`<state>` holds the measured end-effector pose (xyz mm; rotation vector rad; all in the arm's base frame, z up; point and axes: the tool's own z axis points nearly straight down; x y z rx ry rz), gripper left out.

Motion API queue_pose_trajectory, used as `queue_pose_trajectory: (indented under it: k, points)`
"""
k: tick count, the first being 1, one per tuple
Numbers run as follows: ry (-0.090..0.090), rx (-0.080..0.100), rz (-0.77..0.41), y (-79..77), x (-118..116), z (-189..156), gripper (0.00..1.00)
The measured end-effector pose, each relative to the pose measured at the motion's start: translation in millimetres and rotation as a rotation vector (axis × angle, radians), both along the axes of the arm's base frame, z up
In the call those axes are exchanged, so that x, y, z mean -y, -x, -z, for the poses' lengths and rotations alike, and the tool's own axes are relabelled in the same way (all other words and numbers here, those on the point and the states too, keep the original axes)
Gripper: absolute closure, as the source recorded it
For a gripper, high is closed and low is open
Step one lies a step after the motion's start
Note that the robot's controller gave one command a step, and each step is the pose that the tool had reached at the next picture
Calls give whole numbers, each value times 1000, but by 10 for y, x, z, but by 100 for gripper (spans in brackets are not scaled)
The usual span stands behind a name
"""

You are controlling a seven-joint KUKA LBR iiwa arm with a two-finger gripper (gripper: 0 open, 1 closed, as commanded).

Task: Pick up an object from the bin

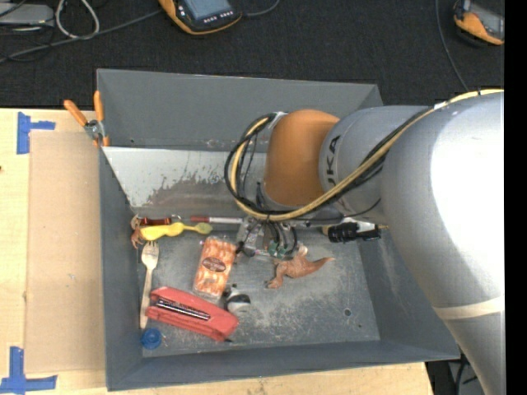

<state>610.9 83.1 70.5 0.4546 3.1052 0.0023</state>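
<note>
My gripper (265,242) hangs low in the middle of the bin, just under the arm's orange cover. A brown toy dinosaur (296,268) lies right below and to the right of it, close to touching. An orange snack packet (214,267) lies just to the gripper's left. A thin rod with a red part (216,220) runs leftward from the gripper along the back of the bin floor.
A red stapler (191,313) lies at the front left with a blue cap (150,338) by it. A yellow spoon-like thing (169,230) and a white fork (148,263) sit at the left wall. A black marker (354,232) lies on the right, and a small black-and-white piece (237,300) near the stapler.
</note>
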Motion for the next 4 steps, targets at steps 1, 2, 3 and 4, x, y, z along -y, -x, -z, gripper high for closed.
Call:
queue_pose_trajectory:
  k: [1,2,3,4]
  points:
    - [0,0,0,0,0,0,100]
    - [0,-8,21,116,130,-563,100]
    - [0,-3,-23,123,575,-820,100]
    - [0,-10,-19,262,396,-1371,100]
